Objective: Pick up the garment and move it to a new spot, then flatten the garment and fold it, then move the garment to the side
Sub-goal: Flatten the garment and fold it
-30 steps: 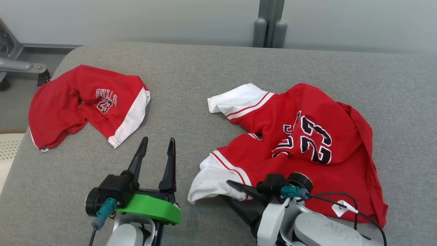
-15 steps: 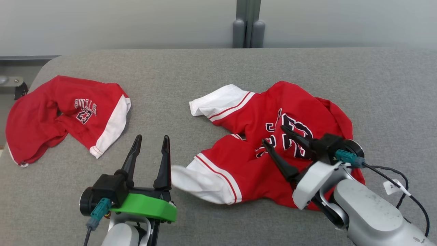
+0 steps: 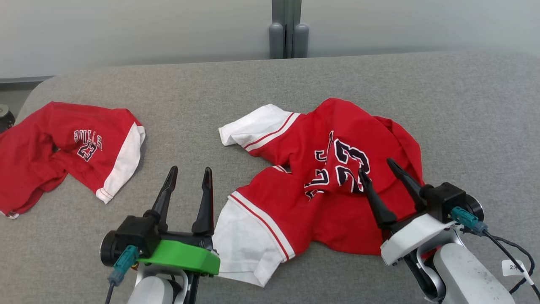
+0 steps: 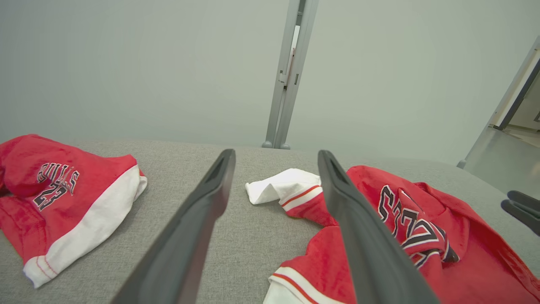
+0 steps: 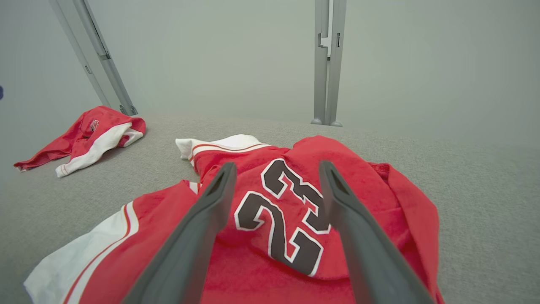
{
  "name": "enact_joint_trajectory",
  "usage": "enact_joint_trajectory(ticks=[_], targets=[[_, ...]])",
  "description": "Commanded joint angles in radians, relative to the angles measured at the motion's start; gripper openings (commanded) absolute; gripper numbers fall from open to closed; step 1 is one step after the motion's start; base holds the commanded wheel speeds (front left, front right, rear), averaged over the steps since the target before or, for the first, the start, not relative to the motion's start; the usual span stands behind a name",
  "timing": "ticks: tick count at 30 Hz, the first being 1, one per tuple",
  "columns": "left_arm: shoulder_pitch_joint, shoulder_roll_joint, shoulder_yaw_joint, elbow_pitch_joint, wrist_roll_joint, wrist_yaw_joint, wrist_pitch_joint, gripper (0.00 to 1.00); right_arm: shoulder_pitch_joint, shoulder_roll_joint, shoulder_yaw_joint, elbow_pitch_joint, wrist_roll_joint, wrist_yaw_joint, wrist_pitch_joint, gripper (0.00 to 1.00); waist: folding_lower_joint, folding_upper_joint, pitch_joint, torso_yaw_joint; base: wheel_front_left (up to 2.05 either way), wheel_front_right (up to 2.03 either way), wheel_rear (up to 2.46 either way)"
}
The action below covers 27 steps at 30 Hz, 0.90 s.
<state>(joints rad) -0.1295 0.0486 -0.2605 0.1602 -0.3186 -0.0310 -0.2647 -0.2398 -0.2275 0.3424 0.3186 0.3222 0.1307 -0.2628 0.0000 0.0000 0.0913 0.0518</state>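
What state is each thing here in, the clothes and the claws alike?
jersey: crumpled, not folded, lying loose
shorts: bunched up, lying off to the left, not held
left gripper: open, empty
right gripper: open, empty, over the jersey
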Motion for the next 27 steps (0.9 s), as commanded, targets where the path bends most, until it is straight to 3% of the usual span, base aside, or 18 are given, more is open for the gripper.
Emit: enact_joint_trajectory(ticks=[1,6,10,15,27], targets=[[0.001,0.004,-0.004,-0.002,0.0,-0.003,0.0,1.0,-0.007,0.002,-0.01,-0.005,-0.01,0.0,0.001,1.0,0.0,0.0,0.007,0.012,0.0,0.0,0.0],[-0.026,0.003,-0.023,-0.007,-0.012,0.0,0.0,1.0,-0.077,-0.007,-0.014,0.009,-0.055,0.0,0.049,1.0,0.0,0.0,0.044,0.05,0.0,0.0,0.0],[-0.058,0.004,-0.055,-0.01,-0.027,0.0,0.0,1.0,-0.179,-0.031,0.042,0.018,-0.06,0.0,0.114,1.0,0.0,0.0,0.097,0.1,0.0,0.0,0.0],[-0.084,0.003,-0.092,-0.007,-0.053,0.004,0.0,1.0,-0.347,-0.084,0.164,0.098,-0.022,0.0,0.245,1.0,0.0,0.0,0.139,0.164,0.0,0.0,0.0],[-0.126,0.003,-0.183,-0.013,-0.106,0.011,0.0,1.0,-0.68,-0.235,0.504,0.342,0.196,0.0,0.523,1.0,0.0,0.0,0.213,0.273,0.0,0.0,0.0]])
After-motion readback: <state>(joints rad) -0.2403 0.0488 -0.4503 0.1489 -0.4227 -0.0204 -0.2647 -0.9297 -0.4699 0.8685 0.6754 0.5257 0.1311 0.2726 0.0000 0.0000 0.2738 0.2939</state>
